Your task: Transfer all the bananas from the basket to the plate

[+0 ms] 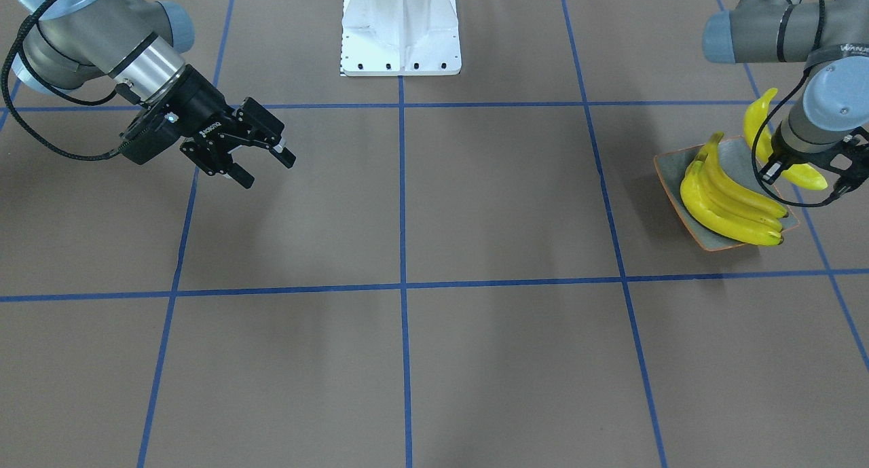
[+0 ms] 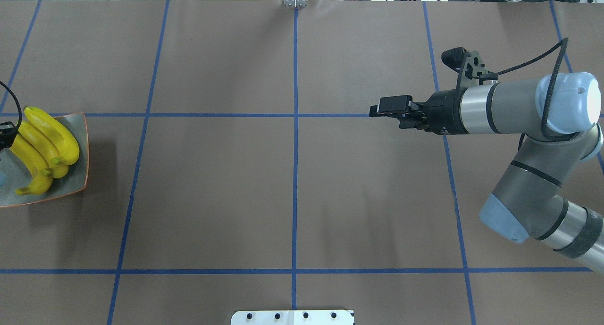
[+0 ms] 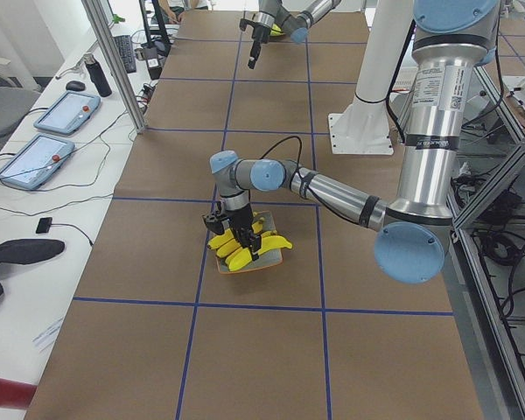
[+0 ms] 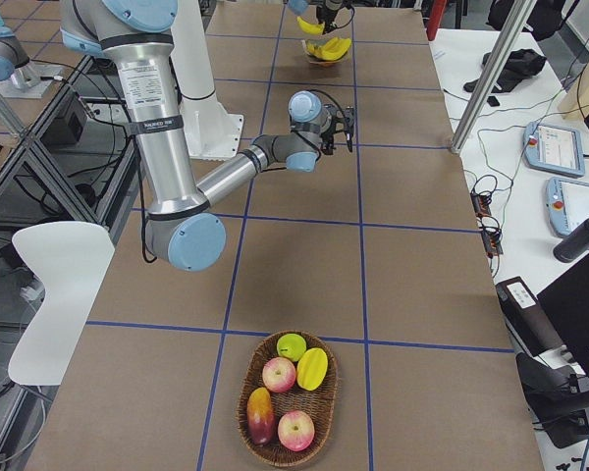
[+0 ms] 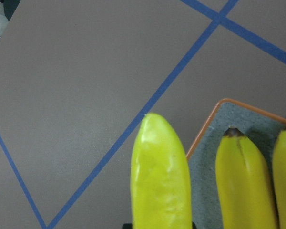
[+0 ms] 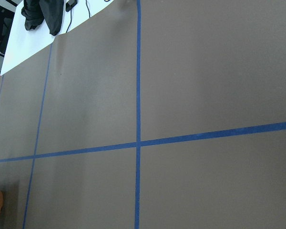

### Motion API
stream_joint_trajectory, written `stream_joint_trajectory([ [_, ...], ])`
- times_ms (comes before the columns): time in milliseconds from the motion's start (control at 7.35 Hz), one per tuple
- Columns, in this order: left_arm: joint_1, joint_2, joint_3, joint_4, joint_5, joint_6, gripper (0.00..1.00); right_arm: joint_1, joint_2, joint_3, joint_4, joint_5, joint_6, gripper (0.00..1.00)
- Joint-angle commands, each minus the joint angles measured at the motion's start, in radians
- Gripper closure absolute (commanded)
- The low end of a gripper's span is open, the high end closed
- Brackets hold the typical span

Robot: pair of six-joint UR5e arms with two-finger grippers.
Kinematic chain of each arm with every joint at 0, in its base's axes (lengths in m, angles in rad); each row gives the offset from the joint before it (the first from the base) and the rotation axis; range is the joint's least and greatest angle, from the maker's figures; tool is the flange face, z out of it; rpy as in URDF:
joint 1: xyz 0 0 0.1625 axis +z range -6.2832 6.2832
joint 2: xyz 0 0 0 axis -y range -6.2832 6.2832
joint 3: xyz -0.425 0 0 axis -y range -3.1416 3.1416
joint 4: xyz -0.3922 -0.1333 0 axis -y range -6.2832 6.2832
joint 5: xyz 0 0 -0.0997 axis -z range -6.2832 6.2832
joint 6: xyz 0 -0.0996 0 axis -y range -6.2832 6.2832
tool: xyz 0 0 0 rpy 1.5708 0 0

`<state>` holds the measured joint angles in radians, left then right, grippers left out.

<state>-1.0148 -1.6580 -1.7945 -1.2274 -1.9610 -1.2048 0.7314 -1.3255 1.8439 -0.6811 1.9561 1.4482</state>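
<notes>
Three bananas (image 1: 730, 206) lie side by side on the plate (image 1: 736, 157), a square grey-green dish with an orange-brown rim that sits on the brown table (image 1: 475, 359) at the robot's left end, just inside one square of the blue tape grid (image 1: 400, 284). At the plate's robot-side edge, the left gripper (image 1: 801, 183) points down and pinches a fourth banana (image 1: 755, 125) between its fingers. One end of that fruit curves up and away past the rim. The left wrist view shows it large and close, its rounded tip over bare table just beside a plate corner, with two of the resting bananas to one side. Well apart from all this, on the opposite half of the table, the right gripper (image 1: 266, 169) hangs above bare table with its fingers spread and nothing between them, and its arm reaches in level from the robot's right. The basket (image 4: 287, 458), a woven oval, stands at the table's far right end, well away from the plate, and holds apples and other fruit (image 4: 280, 374) in red, green and yellow. The white robot base (image 1: 400, 30) stands at the table's rear edge between the two arms.
</notes>
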Motion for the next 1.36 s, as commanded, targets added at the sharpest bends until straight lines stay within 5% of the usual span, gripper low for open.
stream_joint_trajectory([
  [0, 0.001, -0.008, 0.015, -0.003, 0.001, 0.001, 0.9, -0.001, -0.004, 0.0, 0.0, 0.001, 0.0, 0.0],
  [1224, 0.027, -0.054, 0.073, -0.006, 0.005, -0.018, 0.65, -0.004, -0.008, -0.002, 0.002, 0.003, -0.002, 0.0],
])
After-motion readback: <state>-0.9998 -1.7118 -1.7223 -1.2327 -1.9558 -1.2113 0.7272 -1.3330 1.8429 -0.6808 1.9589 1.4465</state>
